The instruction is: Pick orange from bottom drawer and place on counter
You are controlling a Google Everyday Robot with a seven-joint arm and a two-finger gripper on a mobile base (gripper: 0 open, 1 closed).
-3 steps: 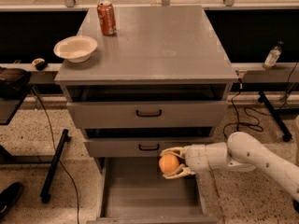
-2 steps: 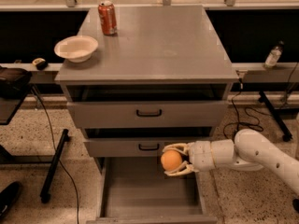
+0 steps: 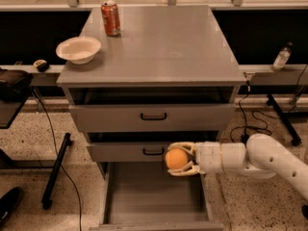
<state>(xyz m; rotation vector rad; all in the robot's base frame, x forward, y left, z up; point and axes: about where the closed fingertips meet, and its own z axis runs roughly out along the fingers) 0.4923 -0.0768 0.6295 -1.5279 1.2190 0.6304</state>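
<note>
Bottom drawer (image 3: 154, 194) is pulled out toward the camera from under the counter's front edge. Its grey floor is showing and its long axis runs front to back.

Gripper (image 3: 172, 159) hangs over the drawer's back right part, just in front of the middle drawer (image 3: 120, 152) face and right of its black handle. It is clenched on the orange (image 3: 176, 159), one finger over the top and one underneath. The gripper points left, and the arm (image 3: 269, 160) comes in roughly level from the right.

The orange is in the air, off the drawer floor, below the counter's front edge and a bit right of that edge's middle. It is round, so no long axis or pointing direction can be told.

Vs 1.0 s ago: orange and gripper are a little higher, nearer the height of the middle drawer's handle. The grip is the same, the arm's elbow has shifted slightly right, and the drawer, bowl and can are unmoved.

Top drawer (image 3: 154, 117) sits above the middle one.

On the counter (image 3: 163, 47), a white bowl (image 3: 78, 49) is at the left edge near the front left corner. A red soda can (image 3: 110, 18) stands upright near the back left corner, well apart from the orange.

A bottle (image 3: 282, 57) stands on the ledge beyond the counter's right edge.
</note>
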